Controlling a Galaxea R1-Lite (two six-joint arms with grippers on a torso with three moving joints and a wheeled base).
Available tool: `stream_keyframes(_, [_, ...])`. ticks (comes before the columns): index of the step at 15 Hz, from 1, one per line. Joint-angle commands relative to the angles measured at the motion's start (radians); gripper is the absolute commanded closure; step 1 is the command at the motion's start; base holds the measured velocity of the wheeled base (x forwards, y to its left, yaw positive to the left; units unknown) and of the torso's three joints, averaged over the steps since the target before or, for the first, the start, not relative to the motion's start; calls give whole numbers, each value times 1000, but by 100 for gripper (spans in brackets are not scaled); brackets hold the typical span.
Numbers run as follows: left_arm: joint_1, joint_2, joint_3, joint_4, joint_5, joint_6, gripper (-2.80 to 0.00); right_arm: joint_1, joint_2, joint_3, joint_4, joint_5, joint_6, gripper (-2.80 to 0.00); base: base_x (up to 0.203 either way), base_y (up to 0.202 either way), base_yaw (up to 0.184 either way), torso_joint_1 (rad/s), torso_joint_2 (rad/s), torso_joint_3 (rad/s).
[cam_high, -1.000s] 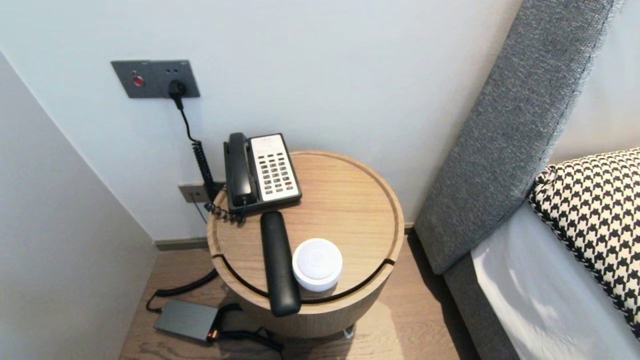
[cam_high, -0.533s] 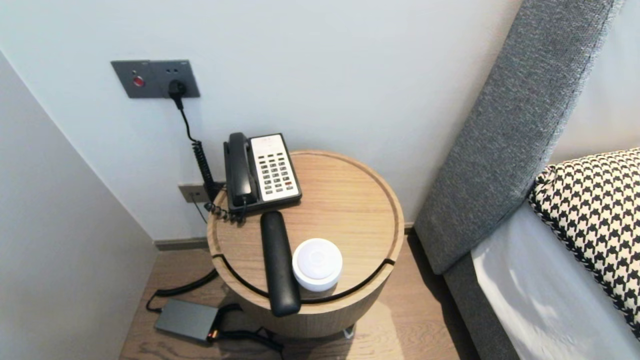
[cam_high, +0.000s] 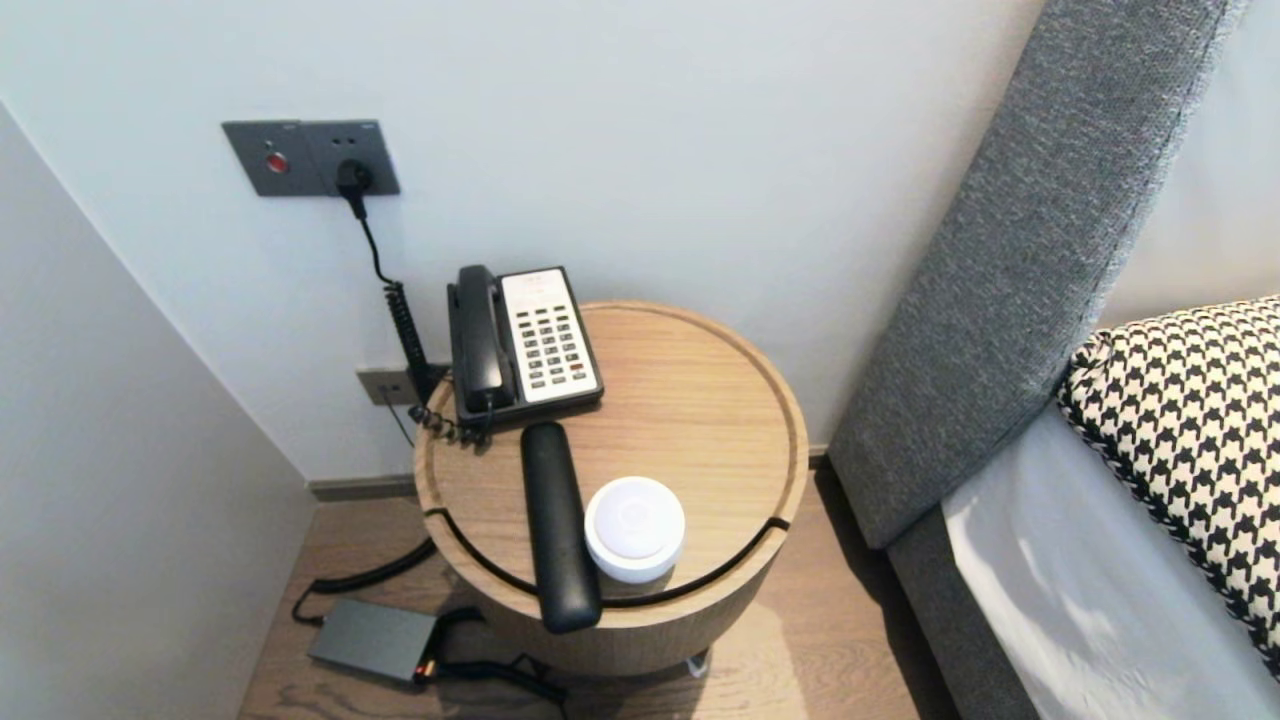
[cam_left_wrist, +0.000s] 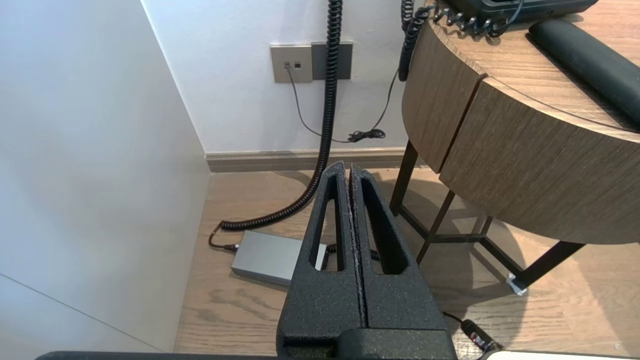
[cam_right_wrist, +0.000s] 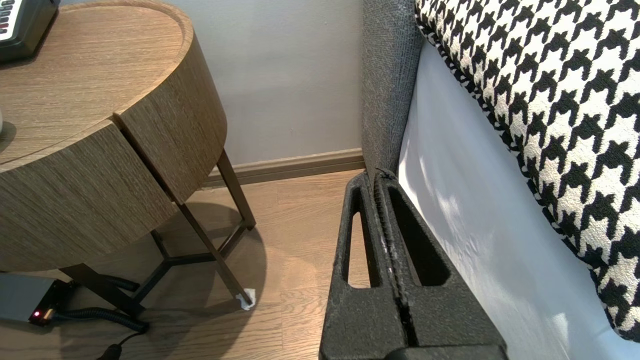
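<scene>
1. Nothing has shifted in the last second: the black bar (cam_high: 558, 525), white puck (cam_high: 635, 528) and phone (cam_high: 525, 345) sit unmoved on the round surface (cam_high: 700, 400).
2. Your left gripper (cam_left_wrist: 348, 167) hangs low with its fingers pressed together, empty, over the grey power brick (cam_left_wrist: 270, 257) on the floor (cam_left_wrist: 240, 310).
3. Your right gripper (cam_right_wrist: 378, 174) also has its fingers together and hangs just beside the bed (cam_right_wrist: 465, 225).

Round wooden table (cam_high: 700, 400) against the wall. Desk phone (cam_high: 525, 340) at its back left edge. Long black case (cam_high: 558, 525) lies in front of the phone, its near end over the rim, with a white round puck (cam_high: 635, 528) just beside it. Coiled cord (cam_high: 405, 320) hangs from the wall socket (cam_high: 310, 157). Grey adapter (cam_high: 372, 638) on the floor to the left. Grey headboard (cam_high: 1020, 260) and houndstooth pillow (cam_high: 1190, 420) to the right.
</scene>
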Motion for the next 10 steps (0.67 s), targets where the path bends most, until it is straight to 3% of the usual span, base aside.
stream_keyframes(1, [0,-2,12,-1,0,0,0,0,1,26,-1,0,0,0,0,0,0,0,0,0])
stream_keyframes(10, [0,-2,12,-1,0,0,0,0,1,26,-1,-2,2,0,0,0,0,0,0,0])
